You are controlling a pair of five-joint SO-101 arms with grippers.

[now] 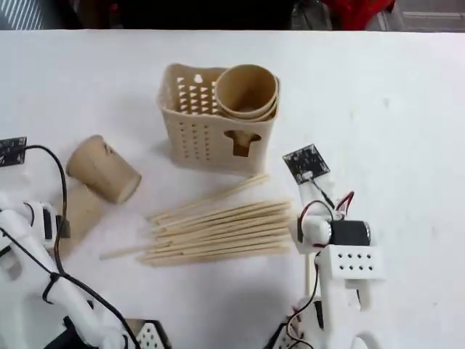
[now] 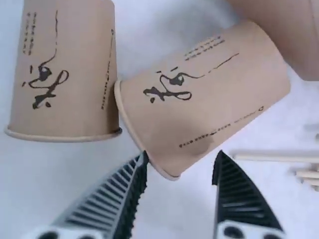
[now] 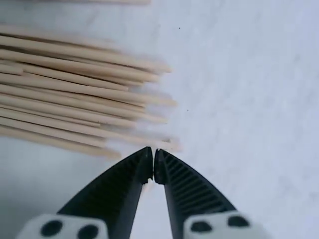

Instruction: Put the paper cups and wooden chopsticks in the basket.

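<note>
**Item 1, my left gripper**: hanging released, jaws spread, one finger at the mouth of a tipped paper cup and the other along its side; I am judging the spread suits taking the wall near the rim.

**Item 2, tipped paper cup:** lying on its side at the left of the high view, left of the basket; a second loose cup is lying just beside it, rims close together; neither is in the basket yet.

**Item 3, nested cups**: sitting stacked in the basket's right end, upper centre of the frame, probably to leave room for the rest.

**Item 4, wooden chopsticks**: lying bundled, roughly parallel, on the table below the basket, one stray stick angling up toward it.

**Item 5, my right gripper**: clenched tip to tip, hanging at the bundle's right-hand ends; I am unable to tell whether it is pinching a stick.
</note>
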